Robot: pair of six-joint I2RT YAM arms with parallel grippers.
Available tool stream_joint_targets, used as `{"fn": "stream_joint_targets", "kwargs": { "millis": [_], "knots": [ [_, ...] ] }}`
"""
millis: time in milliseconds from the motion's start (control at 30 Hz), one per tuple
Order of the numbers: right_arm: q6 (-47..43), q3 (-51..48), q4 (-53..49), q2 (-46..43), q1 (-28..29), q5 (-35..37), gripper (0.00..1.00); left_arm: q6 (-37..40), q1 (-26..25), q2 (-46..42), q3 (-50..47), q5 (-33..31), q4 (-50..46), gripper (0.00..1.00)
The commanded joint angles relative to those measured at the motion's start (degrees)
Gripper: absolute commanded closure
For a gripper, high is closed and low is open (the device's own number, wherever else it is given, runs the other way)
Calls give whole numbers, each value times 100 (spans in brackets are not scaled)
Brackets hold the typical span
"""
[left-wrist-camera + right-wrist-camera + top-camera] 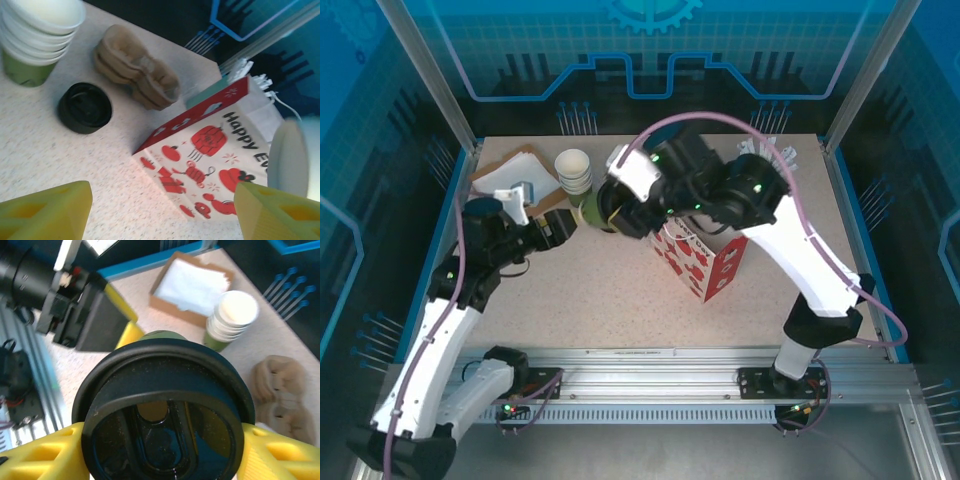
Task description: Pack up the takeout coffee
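Speckled beige tabletop (590, 300), blue edging. Upper left of the top view: brown cardboard box (525, 165) with white napkins, and just beside it a stack of lidless cups (574, 170). Centre right: red-and-white printed paper bag (698, 260), standing. In the left wrist view, black lids (84, 107) sit between the cup stack and the brown pulp carriers (137, 67). White items (770, 152) upper right, unclear.

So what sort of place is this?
Probably a lab robot cell staged as a takeout counter: blue-panelled enclosure, speckled table, stacked paper cups, black lids, red printed bag.
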Motion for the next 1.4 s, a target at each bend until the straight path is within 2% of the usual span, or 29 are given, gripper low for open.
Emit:
{"fn": "stream_joint_targets", "kwargs": {
  "millis": [0, 133, 233, 400, 533, 733, 1100, 1367],
  "knots": [
    [121, 255, -156, -260, -393, -55, 58, -175, -445, 413, 447, -321, 591, 24],
    [268, -34, -222, -631, -1044, 224, 58, 106, -961, 1107, 950, -384, 778, 24],
    [331, -500, -282, -984, -1554, 201, 58, 474, -1156, 1563, 1308, -328, 771, 24],
    [349, -1195, -555, -1417, -2061, 361, 58, 1034, -1409, 2170, 1741, -231, 719, 24],
    [350, -1615, -815, -1522, -2143, 405, 58, 1483, -1659, 2601, 2095, -202, 547, 24],
    [299, -1933, -1078, -1387, -2161, 540, 59, 1764, -1780, 3154, 2556, -25, 327, 24],
    [79, -1761, -1650, -548, -2258, 440, 59, 1687, -1801, 3308, 2445, -124, 577, 24],
    [52, -1925, -1608, -499, -2261, 480, 59, 2039, -1810, 3608, 2748, 157, 447, 24]
  ]
}}
